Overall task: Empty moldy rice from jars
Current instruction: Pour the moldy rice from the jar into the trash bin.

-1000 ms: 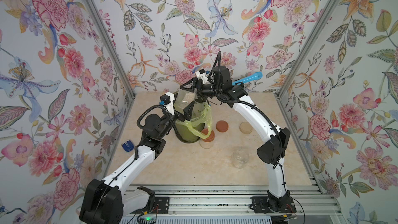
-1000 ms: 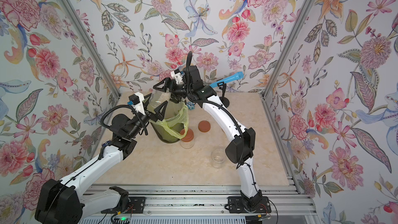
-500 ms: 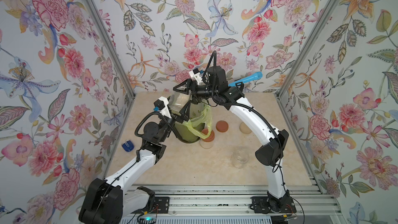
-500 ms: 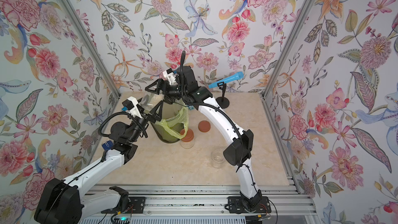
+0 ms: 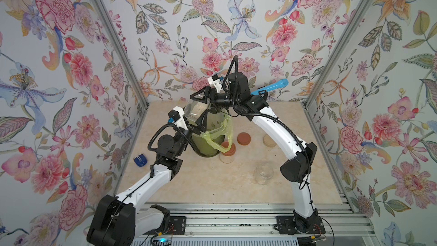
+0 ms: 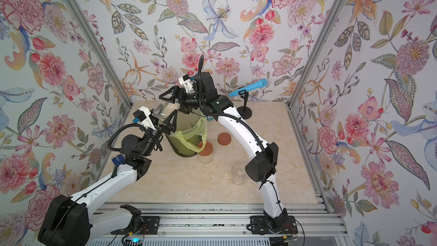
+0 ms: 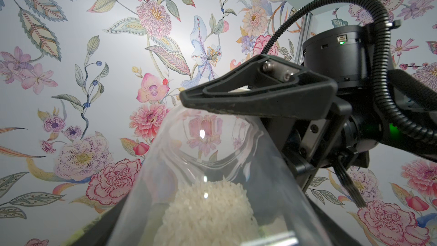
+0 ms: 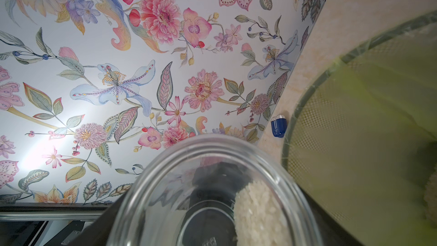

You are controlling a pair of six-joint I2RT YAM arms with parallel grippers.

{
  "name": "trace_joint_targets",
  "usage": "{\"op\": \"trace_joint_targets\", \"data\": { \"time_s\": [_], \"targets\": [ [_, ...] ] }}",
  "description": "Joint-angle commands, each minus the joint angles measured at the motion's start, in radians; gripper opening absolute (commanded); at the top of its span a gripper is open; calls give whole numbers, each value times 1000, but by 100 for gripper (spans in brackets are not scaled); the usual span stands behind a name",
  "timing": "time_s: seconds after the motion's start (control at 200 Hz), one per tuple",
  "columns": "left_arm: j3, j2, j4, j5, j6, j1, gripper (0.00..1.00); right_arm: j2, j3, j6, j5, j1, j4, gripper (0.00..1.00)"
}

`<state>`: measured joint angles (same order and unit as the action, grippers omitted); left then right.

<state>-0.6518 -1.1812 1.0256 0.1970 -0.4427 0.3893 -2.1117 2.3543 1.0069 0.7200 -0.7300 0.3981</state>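
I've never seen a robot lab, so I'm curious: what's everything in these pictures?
tilted jar: one, clear, over the bin
rice: some, white, in tilted jar
bin: one, dark, yellow-green bag, on table
lidded jar: one, reddish-brown lid, beside bin
empty jar: one, clear, table front
brown lid: one, on table
beige lid: one, on table
blue object: one, by side wall
blue handle: one, on black stand
left gripper: black, holding tilted jar
right gripper: black, touching tilted jar

A robot test booth — floral-papered panels (image 5: 212, 20) (aluminium-framed) around a beige tabletop (image 5: 212, 185) with a mounting rail (image 5: 236, 218).
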Motion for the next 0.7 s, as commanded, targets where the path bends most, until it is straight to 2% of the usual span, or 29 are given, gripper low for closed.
{"op": "trace_joint_targets", "data": {
  "time_s": [0.0, 0.045, 0.085, 0.095, 0.105, 0.125, 0.13, 0.135, 0.145, 0.155, 0.5, 0.695],
  "targets": [
    [-4, 20, -56, -103, 21, -17, 13, 63, 0, 12, 94, -13, -50, 13],
    [-18, 24, -87, -97, 32, -16, 0, 65, -7, 12, 95, -12, -50, 32],
    [-30, 28, -115, -89, 42, -17, 0, 67, -14, 12, 94, -10, -49, 51],
    [-32, 28, -122, -88, 44, -17, 0, 68, -18, 12, 94, -9, -50, 60],
    [-35, 29, -128, -86, 47, -17, 0, 69, -19, 12, 94, -9, -49, 62],
    [-39, 31, -139, -81, 54, -17, 0, 72, -24, 12, 93, -8, -48, 77],
    [-40, 31, -142, -80, 56, -17, 0, 72, -24, 12, 93, -8, -48, 77],
    [-42, 31, -145, -79, 57, -17, 0, 73, -27, 12, 93, -7, -48, 87],
    [-45, 33, -150, -77, 60, -17, 0, 74, -30, 12, 93, -6, -48, 96],
    [-48, 34, -155, -75, 62, -17, 0, 75, -33, 11, 92, -6, -48, 99],
    [-98, 88, -333, -56, 131, -18, 0, 135, -114, -120, 39, 42, 39, 100],
    [-139, 103, -457, -56, 170, -18, 0, 159, -129, -146, 10, 77, 40, 100]
  ]
}}
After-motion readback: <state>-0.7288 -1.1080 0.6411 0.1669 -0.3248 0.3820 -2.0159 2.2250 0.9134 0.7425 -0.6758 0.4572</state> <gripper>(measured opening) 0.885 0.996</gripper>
